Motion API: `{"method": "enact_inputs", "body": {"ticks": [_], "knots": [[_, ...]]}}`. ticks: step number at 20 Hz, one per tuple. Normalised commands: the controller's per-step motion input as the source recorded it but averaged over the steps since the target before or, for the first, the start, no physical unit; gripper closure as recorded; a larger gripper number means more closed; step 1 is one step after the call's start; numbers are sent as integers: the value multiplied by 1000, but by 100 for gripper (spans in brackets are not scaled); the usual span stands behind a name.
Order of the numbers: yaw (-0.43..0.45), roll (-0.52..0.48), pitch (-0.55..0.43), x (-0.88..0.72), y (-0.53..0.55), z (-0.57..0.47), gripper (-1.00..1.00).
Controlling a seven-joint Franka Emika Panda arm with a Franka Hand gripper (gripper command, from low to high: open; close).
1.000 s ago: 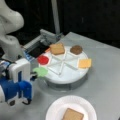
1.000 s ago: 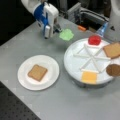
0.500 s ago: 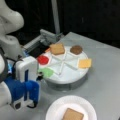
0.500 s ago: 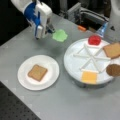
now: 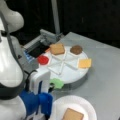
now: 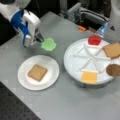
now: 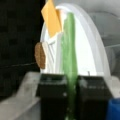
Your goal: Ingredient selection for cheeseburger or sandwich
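In a front view the pincer [image 5: 51, 86], white-bodied with blue casing, sits at about 7 o'clock in the frame, clamped on the green lettuce piece [image 5: 57, 83], a thin wavy-edged scrap held above the grey matte surface [image 5: 105, 75]. Just beyond it lies the white round divided tray [image 5: 72, 75], its raised ribs splitting it into wedges. On the tray: a red tomato disc [image 5: 43, 60] at 9 o'clock, a tan toast square [image 5: 57, 48] at 11 o'clock, a dark brown round patty [image 5: 76, 49] at 1 o'clock, a flat yellow-orange cheese square [image 5: 84, 63] at 3 o'clock. A white paper plate [image 5: 85, 105] at 6 o'clock of the frame carries a second toast square [image 5: 72, 115].

In a front view from the opposite side, the pincer [image 6: 40, 40] is at 10 o'clock, the lettuce [image 6: 48, 44] hanging at its tip, between plate [image 6: 52, 72] and tray [image 6: 72, 62]. The plate's toast [image 6: 37, 72] lies alone, uncovered. Tomato [image 6: 94, 40], toast [image 6: 113, 49], patty [image 6: 113, 70] and cheese [image 6: 89, 77] rest in their wedges.

In the wrist view the black fingers [image 7: 52, 92] pinch the lettuce [image 7: 68, 62] edge-on, a narrow green strip rising to 12 o'clock. Behind it the tray's rim [image 7: 98, 50] arcs; cheese [image 7: 51, 17] sits at 11 o'clock and the patty [image 7: 40, 55] at 9 o'clock.
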Motion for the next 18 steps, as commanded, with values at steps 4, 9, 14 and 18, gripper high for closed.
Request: {"method": "enact_inputs", "body": {"ticks": [4,9,14,18], "knots": [[307,122,131,558,-242,-78,100],[274,8,134,570,-176,-66,100],[241,-133,126,569,-154,-51,100],[232,-188,156,509,-165,-47,100]]}}
